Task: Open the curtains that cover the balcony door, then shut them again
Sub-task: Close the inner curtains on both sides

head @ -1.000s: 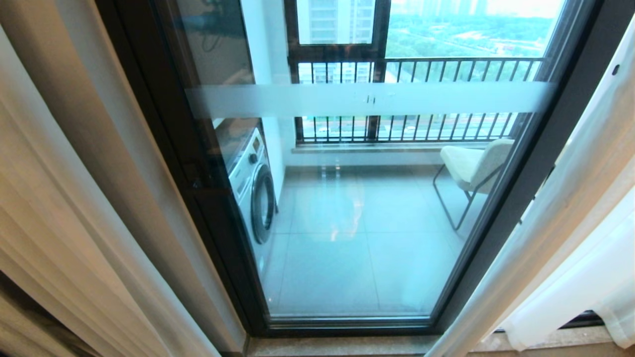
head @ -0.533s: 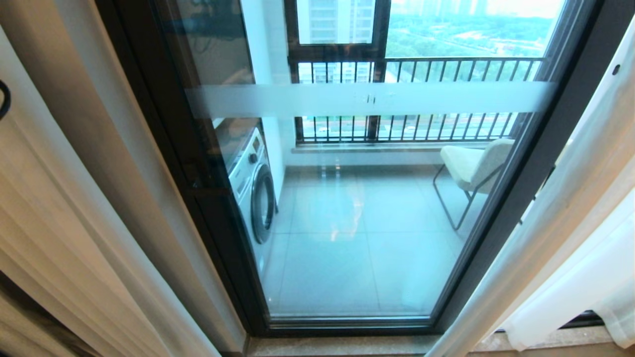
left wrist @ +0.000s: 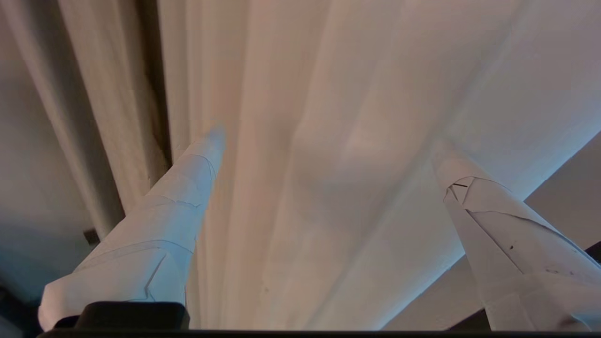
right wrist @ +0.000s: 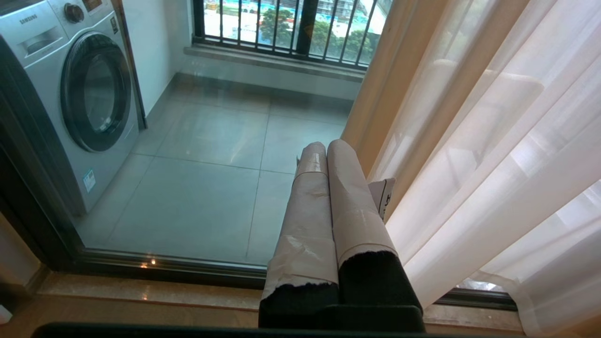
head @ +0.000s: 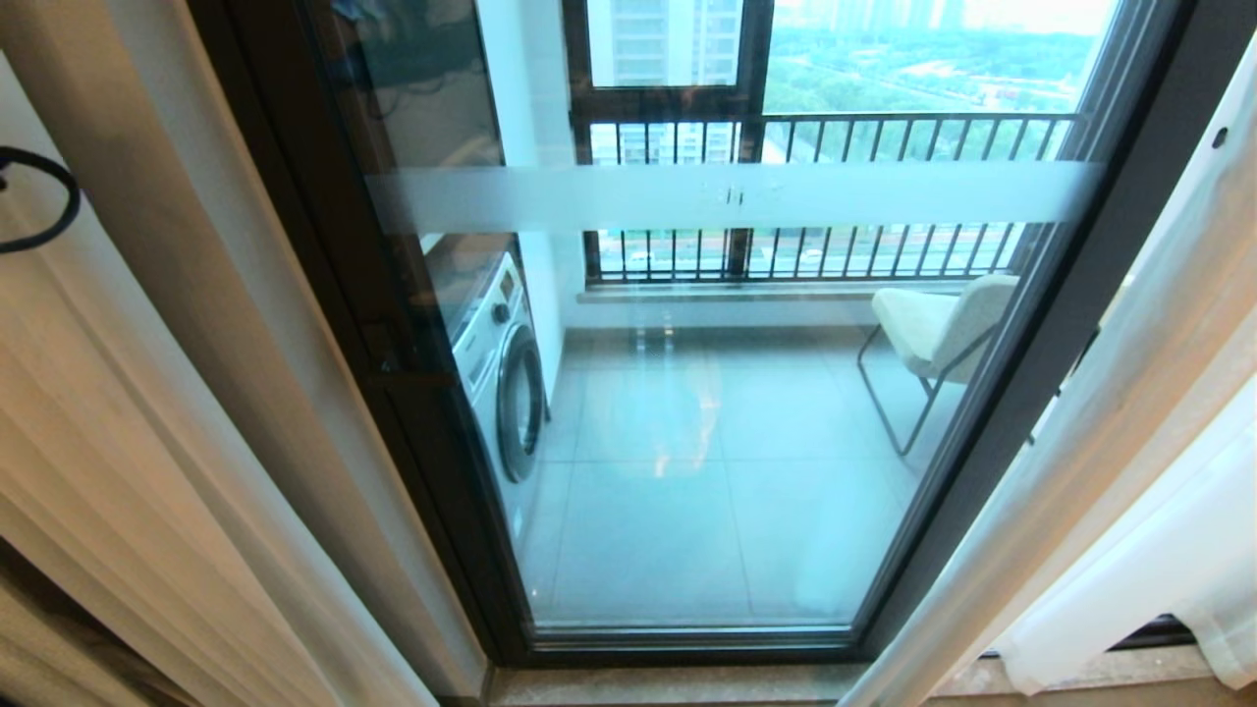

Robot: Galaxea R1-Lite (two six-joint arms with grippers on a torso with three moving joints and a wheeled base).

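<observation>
The left gripper (left wrist: 328,145) is standing with its two white-wrapped fingers (left wrist: 188,173) spread wide apart, nothing between them, pointing straight at the curtains (left wrist: 357,117) just ahead. The fabric is filling nearly everything beyond the tips, and whether the tips are touching it cannot be told. Its folds are running lengthwise away from the gripper, the long axis following the hang of the cloth. The cloth here is looking pale, smooth and softly pleated, with a darker gap and thicker beige drapes (left wrist: 108,94) lying off to one finger's side.

In the head view only a black cable loop (head: 39,201) is showing at the left edge, over the cloth; the gripper itself is cut off.

The right gripper (right wrist: 326,148) is resting low with its taped fingers pressed together, empty. Sheer white folds are hanging just beside it, letting light through, their hem bunching wavily on the sill. Ahead of it the door (head: 1061,324), dark-framed glass with a frosted stripe, is standing uncovered, its long axis upright, with curtains drawn to both sides. Through the glass a washer (right wrist: 70,89), a chair (head: 943,329) and a railing (head: 835,128) are showing.
</observation>
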